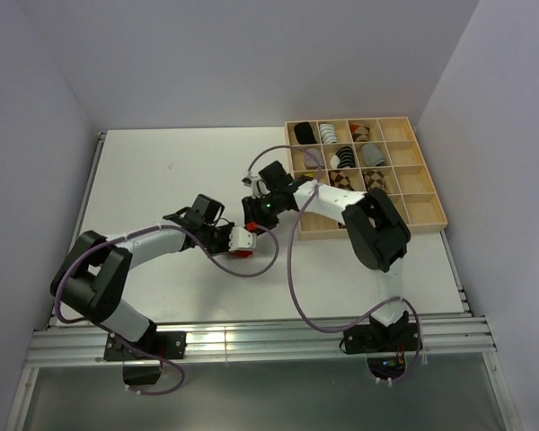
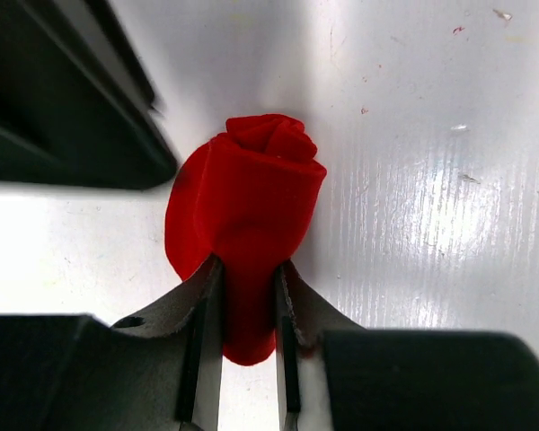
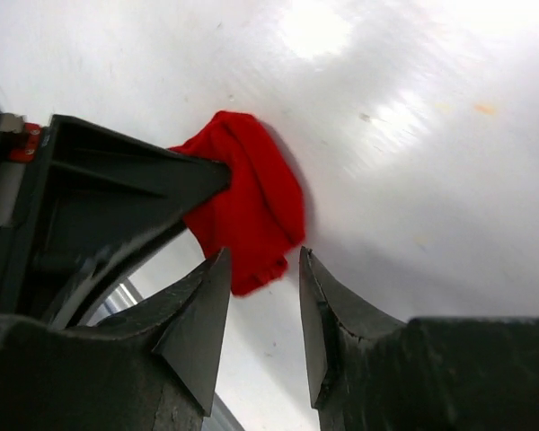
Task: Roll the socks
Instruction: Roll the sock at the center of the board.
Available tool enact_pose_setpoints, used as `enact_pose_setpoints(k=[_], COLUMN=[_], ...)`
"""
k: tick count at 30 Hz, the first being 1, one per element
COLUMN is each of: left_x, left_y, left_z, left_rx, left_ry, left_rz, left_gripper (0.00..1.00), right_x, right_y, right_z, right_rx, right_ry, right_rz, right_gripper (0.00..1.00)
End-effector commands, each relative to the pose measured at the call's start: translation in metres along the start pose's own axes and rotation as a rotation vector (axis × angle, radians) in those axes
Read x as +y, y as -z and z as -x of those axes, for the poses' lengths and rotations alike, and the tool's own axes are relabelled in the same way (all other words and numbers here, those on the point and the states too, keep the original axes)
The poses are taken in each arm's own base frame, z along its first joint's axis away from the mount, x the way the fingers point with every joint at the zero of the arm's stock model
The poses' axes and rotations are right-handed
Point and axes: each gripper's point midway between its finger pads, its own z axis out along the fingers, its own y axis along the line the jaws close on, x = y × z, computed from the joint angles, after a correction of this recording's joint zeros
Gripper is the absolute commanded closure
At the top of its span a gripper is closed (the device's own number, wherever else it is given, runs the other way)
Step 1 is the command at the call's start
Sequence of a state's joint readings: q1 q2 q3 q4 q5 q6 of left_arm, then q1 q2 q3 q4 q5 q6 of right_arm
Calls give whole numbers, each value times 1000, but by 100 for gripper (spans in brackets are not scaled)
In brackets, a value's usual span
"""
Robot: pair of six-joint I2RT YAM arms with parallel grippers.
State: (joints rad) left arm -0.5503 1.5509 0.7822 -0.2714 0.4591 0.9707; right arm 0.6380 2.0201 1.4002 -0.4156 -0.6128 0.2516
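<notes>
- Top external view showed the table [image 1: 162,180] with both arms meeting near its middle; the wooden tray [image 1: 424,209] sat close by, to the right.
- Left gripper [image 2: 242,332] was narrow and clamped on the red sock [image 2: 247,206]; it was the nearer of the two, being the only one that touched the fabric.
- Right gripper [image 3: 256,301] stood parted and held nothing; its jaws were clear of the cloth on both sides.
- Seen from the right wrist, the red sock lay on the table just ahead of that gripper and slightly to its left; its lower end pointed at the gap, though whether it reached between the fingertips could not be told.
- Seen from the left wrist, the sock's long axis ran straight out from the left fingers [image 2: 202,328], coiled end farthest away; the roll looked formed, so the next move probably turned on the left hold, with the right free to close on the near end.
</notes>
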Motion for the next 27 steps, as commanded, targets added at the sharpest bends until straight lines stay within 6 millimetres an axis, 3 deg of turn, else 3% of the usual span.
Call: enact_pose_setpoints(k=[1, 4, 5, 7, 8, 10, 11, 12, 15, 17, 18, 24, 25, 27], left_x=[-56, -59, -63, -60, -61, -60, -57, -63, -68, -69, -69, -62, -61, -60], left_y=[-2, 1, 2, 3, 4, 7, 7, 10, 14, 15, 14, 11, 10, 9], left_z=[-28, -29, -29, -28, -28, -29, -26, -30, -32, -34, -34, -36, -36, -36], left_rx=[92, 105, 105, 98, 95, 102, 93, 111, 130, 144, 145, 168, 173, 192], left_ry=[154, 176, 190, 206, 210, 228, 229, 252, 290, 307, 328, 383, 392, 415], left_rz=[-210, -244, -267, -270, -282, -295, -300, -333, -401, -429, -449, -495, -503, -536], left_gripper=[100, 100, 100, 100, 100, 100, 100, 100, 100, 100, 100, 100, 99, 100], right_x=[-3, -8, -21, -21, -34, -29, -40, -33, -39, -33, -17, -6, -11, 3], right_y=[41, 64, 66, 88, 91, 112, 114, 132, 149, 164, 181, 179, 181, 162], right_z=[49, 50, 42, 48, 38, 41, 30, 34, 19, 4, 8, -24, -24, -33], right_rx=[-259, -356, -368, -456, -472, -562, -575, -637, -710, -758, -835, -855, -870, -824], right_ry=[-5, -49, -76, -89, -114, -127, -151, -148, -157, -131, -85, 76, 90, 181], right_rz=[-107, -148, -192, -217, -266, -268, -303, -299, -341, -330, -296, -318, -381, -409], right_gripper=[56, 54, 54, 54, 54, 54, 53, 53, 54, 54, 54, 53, 53, 53])
